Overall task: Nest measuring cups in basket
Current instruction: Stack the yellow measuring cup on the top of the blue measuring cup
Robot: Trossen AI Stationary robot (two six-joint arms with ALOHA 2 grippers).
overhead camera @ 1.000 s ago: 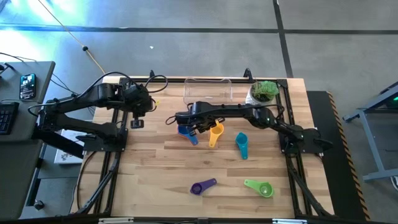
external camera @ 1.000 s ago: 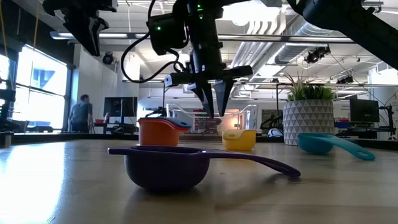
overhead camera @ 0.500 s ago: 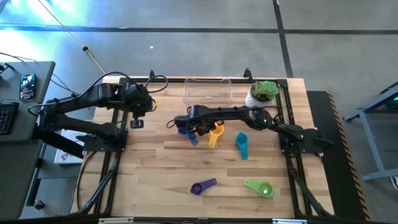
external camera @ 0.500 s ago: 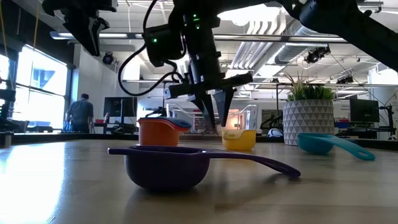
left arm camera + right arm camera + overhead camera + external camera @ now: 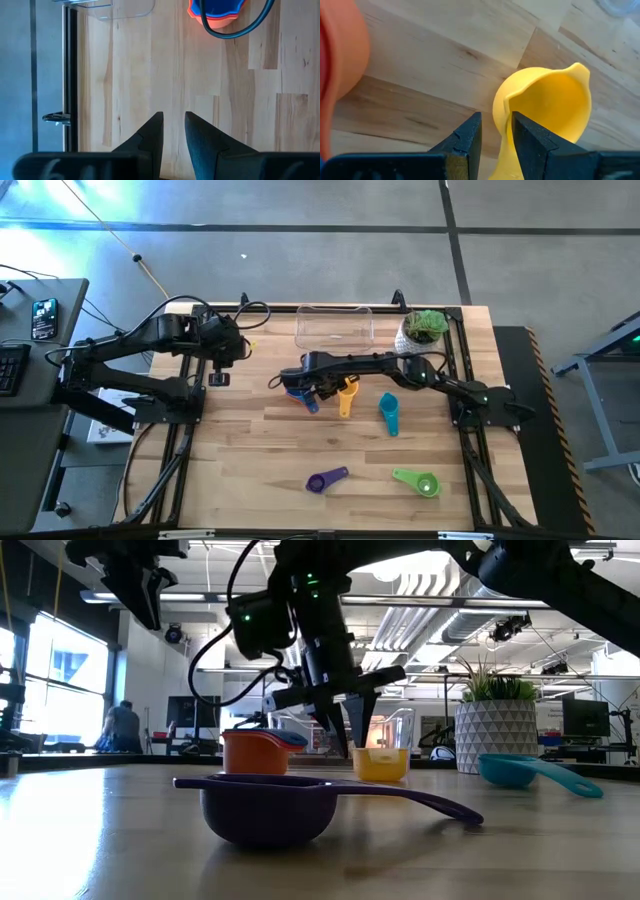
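The yellow cup sits upright mid-table. My right gripper points down over it, narrowly open, with one finger outside the cup's wall and the other inside the bowl. To its left a blue cup sits nested in the orange cup. The teal cup, purple cup and green cup lie apart on the wood. The clear basket stands at the far edge. My left gripper hangs high at the table's left, narrowly open with nothing in it. My right gripper straddles the yellow cup's wall on the side away from the spout, coming from above and pointing down. Whether the fingers touch the wall I cannot tell. The cup stands on the table.
A white pot with a green plant stands right of the basket at the far edge. The purple cup lies closest to the near edge. Bare wood lies between the arms on the near left.
My right gripper has sunk toward the yellow cup, with the gap between its fingers unchanged. Its fingertips now reach the cup's rim.
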